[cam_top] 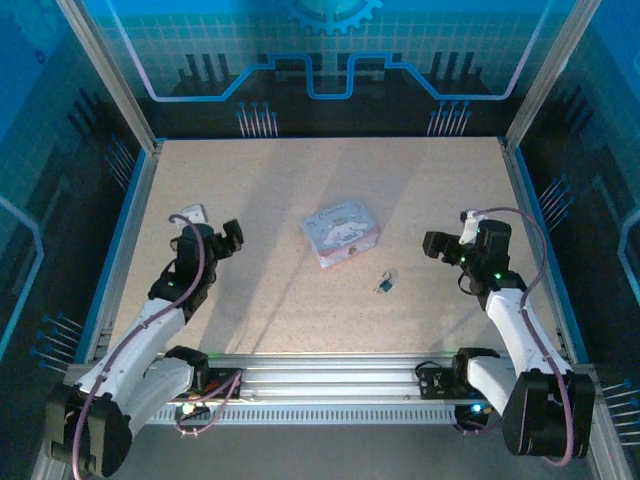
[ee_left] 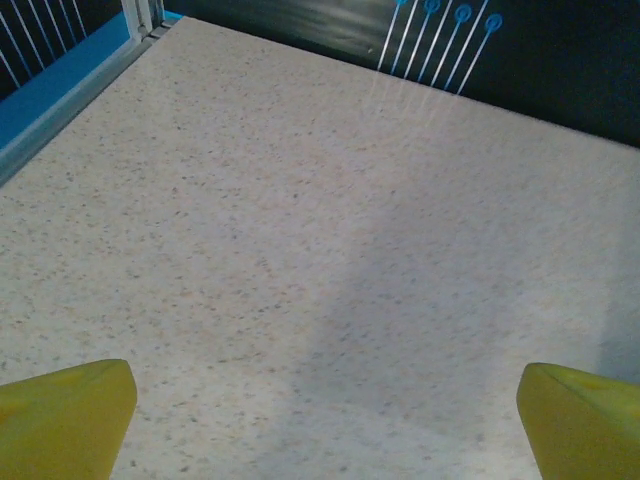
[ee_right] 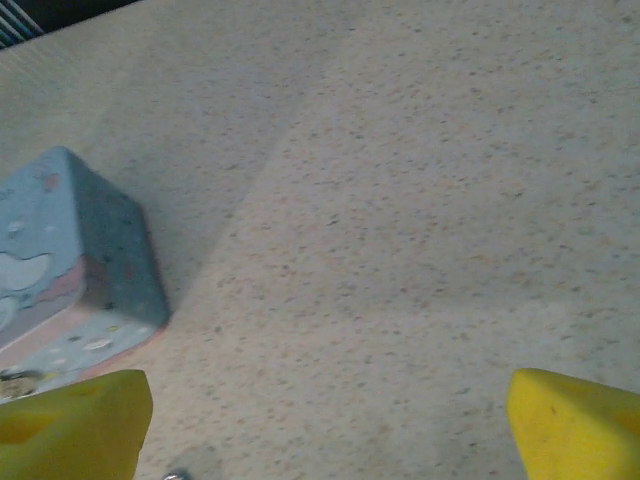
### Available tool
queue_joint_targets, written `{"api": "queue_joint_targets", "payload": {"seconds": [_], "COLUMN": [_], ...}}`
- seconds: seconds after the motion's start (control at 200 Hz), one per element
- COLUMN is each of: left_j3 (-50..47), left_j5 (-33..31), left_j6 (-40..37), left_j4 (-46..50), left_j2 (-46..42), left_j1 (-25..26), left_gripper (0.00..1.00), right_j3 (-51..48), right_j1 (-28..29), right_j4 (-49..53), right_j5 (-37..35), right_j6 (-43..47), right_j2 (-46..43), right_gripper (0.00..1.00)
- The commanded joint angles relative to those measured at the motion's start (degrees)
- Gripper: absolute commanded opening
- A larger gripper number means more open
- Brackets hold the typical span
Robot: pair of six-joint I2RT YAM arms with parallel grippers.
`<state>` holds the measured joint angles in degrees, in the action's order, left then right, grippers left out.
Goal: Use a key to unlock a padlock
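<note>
While one tin (cam_top: 341, 235) sits, perhaps one padlock (cam_top: 384, 284) lies.

a lab test cell: aluminium frame (cam_top: 112, 75), circuit-print walls (cam_top: 330, 50).

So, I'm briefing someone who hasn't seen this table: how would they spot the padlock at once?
On the speckled beige table, find the pale lilac cartoon tin near the middle. Toward the near edge and to its right lies the padlock: a tiny dark bluish thing with a silvery glint, far smaller than the tin.
</note>
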<state>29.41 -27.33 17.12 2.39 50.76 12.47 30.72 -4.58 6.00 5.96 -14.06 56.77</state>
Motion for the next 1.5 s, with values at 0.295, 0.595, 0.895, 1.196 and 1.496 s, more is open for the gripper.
{"api": "queue_joint_targets", "payload": {"seconds": [0.295, 0.595, 0.895, 1.196, 1.496], "left_j3": [-11.7, -13.8, -10.3, -11.2, -7.3], "left_j5": [1.1, 15.0, 27.6, 27.9, 26.5], "left_j6": [-11.2, -14.9, -15.7, -17.0, -16.7], "left_j4": [-20.4, -38.0, -48.7, -61.0, -54.6], "left_j2": [5.7, 15.3, 26.4, 37.7, 38.0], "left_j1": [-2.5, -9.0, -13.4, -13.4, -13.5], "left_gripper": [0.99, 0.99, 0.99, 0.99, 0.99], "right_j3": [-10.5, -9.8, -8.7, -5.8, -6.0], "right_j1": [-0.9, 4.3, 4.8, 6.9, 7.9], "right_j4": [-33.8, -45.2, -53.3, -49.0, -49.2], "right_j5": [0.2, -0.8, -0.5, -5.2, -7.2], "right_j6": [6.0, 12.8, 14.2, 15.0, 15.4], "right_j2": [8.3, 17.8, 28.7, 29.4, 29.4], "right_gripper": [0.96, 1.00, 1.00, 1.00, 1.00]}}
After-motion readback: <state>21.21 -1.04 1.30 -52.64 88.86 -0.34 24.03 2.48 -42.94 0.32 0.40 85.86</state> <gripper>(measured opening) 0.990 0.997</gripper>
